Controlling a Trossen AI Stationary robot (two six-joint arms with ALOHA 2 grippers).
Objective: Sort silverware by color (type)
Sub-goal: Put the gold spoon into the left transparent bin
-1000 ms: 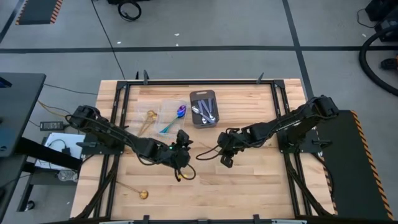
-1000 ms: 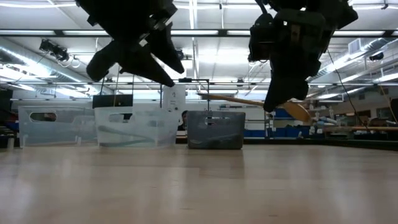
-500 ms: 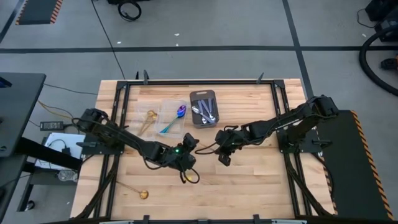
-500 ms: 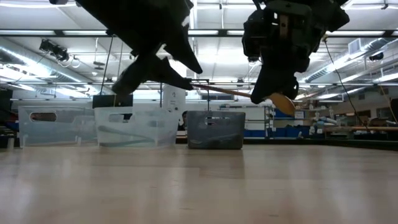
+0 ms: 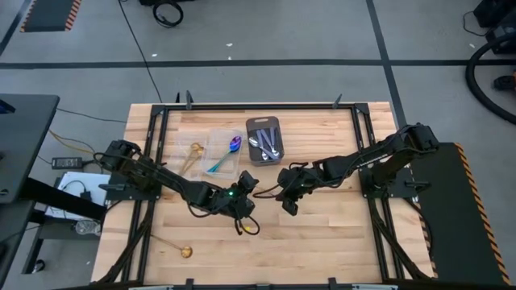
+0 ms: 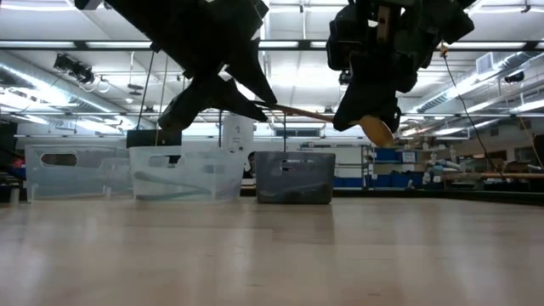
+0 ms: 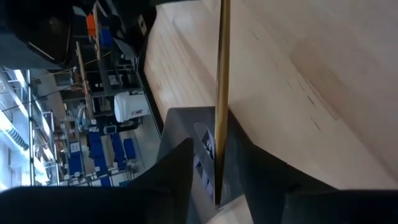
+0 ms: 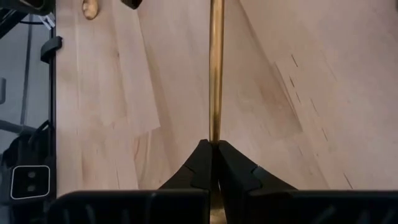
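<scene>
While the high view blurs it, both wrist views show one gold spoon, with the right hand clamped on it and the left still closing around it.

This is a large robotics lab or industrial workshop hall, not a home. The pale butcher-block wooden table (image 5: 322, 234) is bolted into a black metal frame (image 5: 258, 105) and stands on a bare grey concrete floor (image 5: 282, 32) marked with dark tape lines, with loose black cables (image 5: 167, 12) lying about. The level view shows a high open ceiling with long white light strips (image 6: 293, 51) and exposed ducting, and beyond the table what seem to be blue storage racks (image 6: 395, 170).
</scene>
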